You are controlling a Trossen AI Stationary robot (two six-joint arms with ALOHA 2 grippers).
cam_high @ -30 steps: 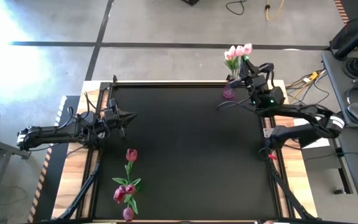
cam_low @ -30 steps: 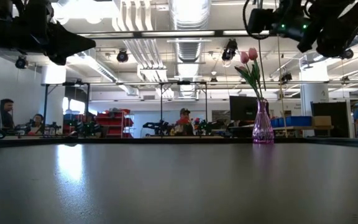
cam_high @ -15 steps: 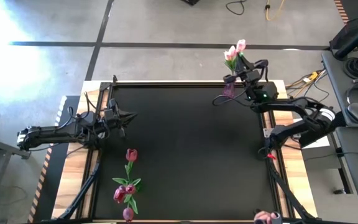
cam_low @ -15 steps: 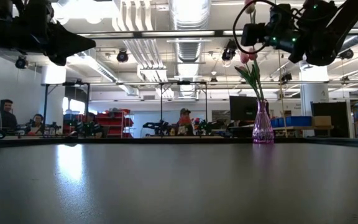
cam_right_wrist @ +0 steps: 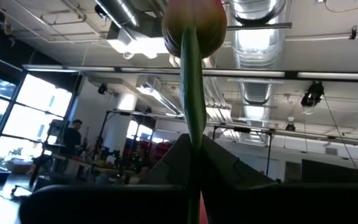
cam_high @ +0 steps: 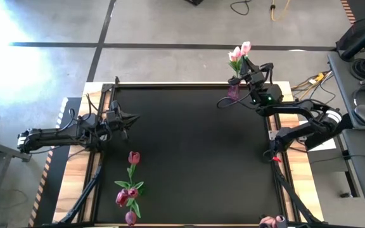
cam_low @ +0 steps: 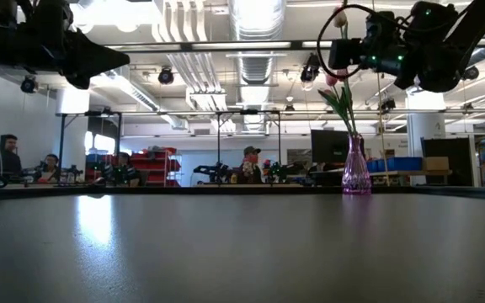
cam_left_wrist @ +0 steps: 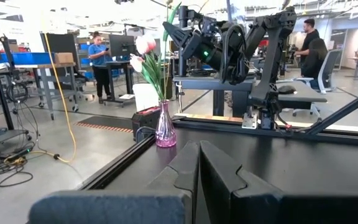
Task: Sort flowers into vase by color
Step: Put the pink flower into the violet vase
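A clear purple vase (cam_high: 233, 93) stands at the table's far right corner with pale pink tulips (cam_high: 236, 56) in it. It also shows in the low view (cam_low: 356, 168) and the left wrist view (cam_left_wrist: 165, 127). My right gripper (cam_high: 244, 68) hovers just over the vase, shut on one pale pink tulip (cam_right_wrist: 193, 25). Dark magenta tulips (cam_high: 134, 157) (cam_high: 125, 196) lie flat on the mat near the front left. My left gripper (cam_high: 132, 118) hangs shut and level above the table's left side, holding nothing. My right gripper pinches the tulip's thin green stem (cam_right_wrist: 191, 143) between its two fingers (cam_right_wrist: 160, 162), a short way below the head. The fingers slant upward from the table's right side. The head stands above the fingertips, clear of the table. The stem's lower end is hidden by the gripper.
A person's hand shows at the table's front edge, right of the middle. The black mat (cam_high: 195, 152) is bare in its middle. Beyond the table there are benches, screens and people.
My right gripper has carried the pale tulip a little down and toward the table's left, closer over the vase. The tulip's head has stayed above the fingers.
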